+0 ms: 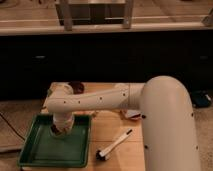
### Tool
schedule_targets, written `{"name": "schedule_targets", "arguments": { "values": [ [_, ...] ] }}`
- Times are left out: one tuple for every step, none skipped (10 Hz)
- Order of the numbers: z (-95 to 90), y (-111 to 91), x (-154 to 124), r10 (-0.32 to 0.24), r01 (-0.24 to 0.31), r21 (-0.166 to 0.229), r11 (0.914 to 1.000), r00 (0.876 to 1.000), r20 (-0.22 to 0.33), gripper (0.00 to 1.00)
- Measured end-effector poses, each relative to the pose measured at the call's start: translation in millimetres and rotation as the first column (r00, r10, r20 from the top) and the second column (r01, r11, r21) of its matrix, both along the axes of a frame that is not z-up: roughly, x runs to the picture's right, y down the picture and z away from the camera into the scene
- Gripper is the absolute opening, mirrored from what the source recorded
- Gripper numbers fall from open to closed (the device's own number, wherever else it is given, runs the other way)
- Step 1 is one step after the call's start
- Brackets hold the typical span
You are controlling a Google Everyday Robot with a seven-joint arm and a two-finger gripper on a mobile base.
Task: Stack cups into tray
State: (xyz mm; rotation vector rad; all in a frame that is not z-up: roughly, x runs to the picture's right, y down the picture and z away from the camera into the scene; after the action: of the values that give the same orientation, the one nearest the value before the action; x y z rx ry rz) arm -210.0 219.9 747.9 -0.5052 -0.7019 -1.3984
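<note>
Reaching down over the far end of the green tray (37,150), the white arm (100,99) hangs its gripper (58,131) just above the tray floor. A brown cup (76,87) sits behind the arm on the wooden table (112,132); a marker (115,145) lies beside the tray.

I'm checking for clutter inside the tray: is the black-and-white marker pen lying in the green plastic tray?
No, the black-and-white marker pen lies on the wooden table right of the green plastic tray, while the claw hangs over the tray.
</note>
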Motion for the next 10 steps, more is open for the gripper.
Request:
{"name": "schedule_targets", "arguments": {
  "values": [
    [0.8, 1.0, 0.0, 0.003, -0.003, 0.001, 1.0, 1.0, 0.0, 0.6],
    [1.9, 1.9, 1.1, 0.008, -0.008, 0.0, 1.0, 1.0, -0.002, 0.72],
    [2.7, 2.5, 1.9, 0.012, -0.012, -0.002, 0.9999, 1.0, -0.004, 0.78],
    [3.6, 3.1, 3.0, 0.015, -0.015, -0.004, 0.9999, 1.0, -0.006, 0.8],
    [4.3, 4.0, 3.5, 0.018, -0.018, -0.007, 0.9998, 1.0, -0.008, 0.8],
    [4.8, 4.3, 4.2, 0.02, -0.02, -0.009, 0.9998, 1.0, -0.009, 0.8],
    [5.0, 4.7, 4.6, 0.021, -0.021, -0.011, 0.9997, 1.0, -0.01, 0.8],
    [5.5, 5.5, 5.2, 0.022, -0.022, -0.016, 0.9996, 1.0, -0.01, 0.8],
    [5.5, 5.4, 5.5, 0.022, -0.023, -0.019, 0.9996, 1.0, -0.009, 0.8],
    [5.0, 5.1, 5.4, 0.021, -0.021, -0.018, 0.9996, 1.0, -0.007, 0.8]
  ]
}}
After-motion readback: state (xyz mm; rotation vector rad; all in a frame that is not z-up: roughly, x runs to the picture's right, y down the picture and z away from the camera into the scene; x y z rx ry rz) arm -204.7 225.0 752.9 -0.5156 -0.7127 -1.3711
